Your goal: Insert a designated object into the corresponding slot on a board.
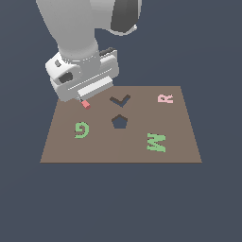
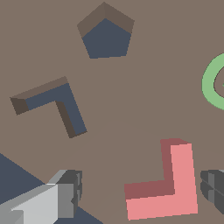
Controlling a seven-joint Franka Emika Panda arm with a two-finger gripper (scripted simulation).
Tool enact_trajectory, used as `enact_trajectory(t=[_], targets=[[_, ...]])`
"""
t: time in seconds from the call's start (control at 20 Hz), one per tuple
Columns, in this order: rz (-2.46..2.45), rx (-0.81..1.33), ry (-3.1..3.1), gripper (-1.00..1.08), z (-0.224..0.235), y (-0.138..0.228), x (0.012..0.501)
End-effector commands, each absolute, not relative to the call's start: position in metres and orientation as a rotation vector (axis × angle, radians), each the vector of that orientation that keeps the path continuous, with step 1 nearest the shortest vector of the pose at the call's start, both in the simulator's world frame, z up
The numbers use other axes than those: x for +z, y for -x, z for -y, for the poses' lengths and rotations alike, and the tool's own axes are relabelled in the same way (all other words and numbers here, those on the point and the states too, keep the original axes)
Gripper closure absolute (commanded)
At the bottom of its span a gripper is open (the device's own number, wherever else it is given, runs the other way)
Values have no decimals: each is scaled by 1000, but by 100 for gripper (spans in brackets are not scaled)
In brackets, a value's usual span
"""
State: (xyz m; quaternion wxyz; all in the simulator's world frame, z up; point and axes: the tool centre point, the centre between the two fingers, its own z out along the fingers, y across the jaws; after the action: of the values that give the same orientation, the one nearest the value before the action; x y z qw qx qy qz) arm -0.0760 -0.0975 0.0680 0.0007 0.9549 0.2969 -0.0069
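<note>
1. Gripper hangs over the board's corner; I see its fingers spread apart.
2. Red L lies on the board between them, untouched, near the L slot.

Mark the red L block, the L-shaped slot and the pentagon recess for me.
red L block (image 2: 181,175): wrist view, on its long arm.
L-shaped slot (image 2: 65,98): wrist view, at its inner corner.
pentagon recess (image 1: 119,122): exterior view, on its dark centre.

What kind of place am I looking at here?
Most likely a computer simulation, not a real room: a flat brown board floats on featureless dark blue, with plainly rendered letter blocks like the red L and a smooth grey gripper.
</note>
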Motion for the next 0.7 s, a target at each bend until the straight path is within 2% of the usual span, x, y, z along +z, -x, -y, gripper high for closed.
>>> enact_trajectory(t=[0.0, 0.65], targets=[[-986, -14, -2982, -92, 105, 77, 62], [-1094, 1, -2945, -92, 122, 76, 50]])
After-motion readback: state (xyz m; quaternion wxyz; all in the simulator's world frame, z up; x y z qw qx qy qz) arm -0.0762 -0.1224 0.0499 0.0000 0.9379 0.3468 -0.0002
